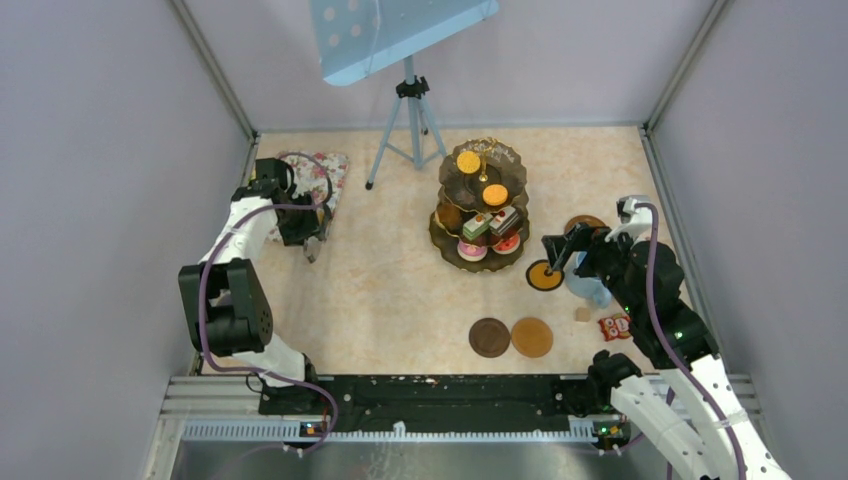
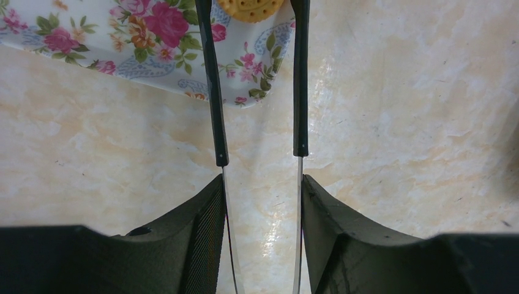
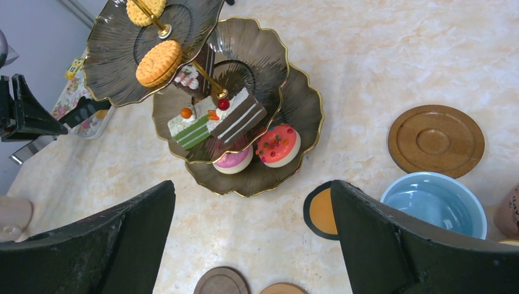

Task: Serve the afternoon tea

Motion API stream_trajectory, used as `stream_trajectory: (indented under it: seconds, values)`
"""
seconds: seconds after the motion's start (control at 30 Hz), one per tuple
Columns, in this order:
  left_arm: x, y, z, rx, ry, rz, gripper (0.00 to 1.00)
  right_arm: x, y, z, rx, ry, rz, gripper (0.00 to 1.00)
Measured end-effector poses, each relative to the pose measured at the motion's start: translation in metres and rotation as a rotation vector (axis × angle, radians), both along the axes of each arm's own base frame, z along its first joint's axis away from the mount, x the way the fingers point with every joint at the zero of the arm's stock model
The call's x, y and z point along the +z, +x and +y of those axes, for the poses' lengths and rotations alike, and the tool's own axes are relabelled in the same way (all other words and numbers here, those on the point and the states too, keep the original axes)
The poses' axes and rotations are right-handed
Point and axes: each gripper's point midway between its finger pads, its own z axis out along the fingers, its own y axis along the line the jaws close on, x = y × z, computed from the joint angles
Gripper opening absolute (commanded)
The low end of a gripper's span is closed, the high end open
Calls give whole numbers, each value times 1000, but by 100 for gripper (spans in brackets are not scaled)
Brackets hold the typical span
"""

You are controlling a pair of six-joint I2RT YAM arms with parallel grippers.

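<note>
The dark three-tier stand (image 1: 480, 205) (image 3: 269, 67) stands mid-table. It carries orange biscuits (image 3: 159, 63) on top and small cakes (image 3: 199, 125) on the lower tiers. At the far left, my left gripper (image 1: 305, 232) (image 2: 262, 184) holds the black tongs (image 2: 215, 92). The tong tips reach a round biscuit (image 2: 250, 8) lying on the floral tray (image 2: 147, 37). My right gripper (image 1: 565, 250) (image 3: 251, 184) hangs open and empty above the table, between the stand and the light blue mug (image 3: 434, 202). A brown coaster (image 3: 436, 141) lies beyond the mug.
Two round coasters (image 1: 489, 337) (image 1: 532, 337) lie near the front edge. A black-rimmed orange disc (image 1: 544, 275) lies beside the right gripper. A red packet (image 1: 614, 326) and a small cube (image 1: 582, 314) lie at the right. A tripod (image 1: 410, 120) stands at the back.
</note>
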Motion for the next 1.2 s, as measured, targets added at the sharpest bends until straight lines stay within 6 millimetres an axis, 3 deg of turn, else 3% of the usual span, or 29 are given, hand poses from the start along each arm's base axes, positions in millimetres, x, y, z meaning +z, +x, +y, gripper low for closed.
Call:
stream_trajectory:
  seconds: [0.5, 0.77, 1.2]
  values:
    - [-7, -2, 0, -2, -2, 21, 49, 0, 0, 0, 0, 2, 0, 96]
    - [-7, -3, 0, -4, -1, 23, 33, 0, 0, 0, 0, 2, 0, 96]
    - [0, -2, 2, -4, 12, 10, 18, 0, 0, 0, -1, 1, 0, 96]
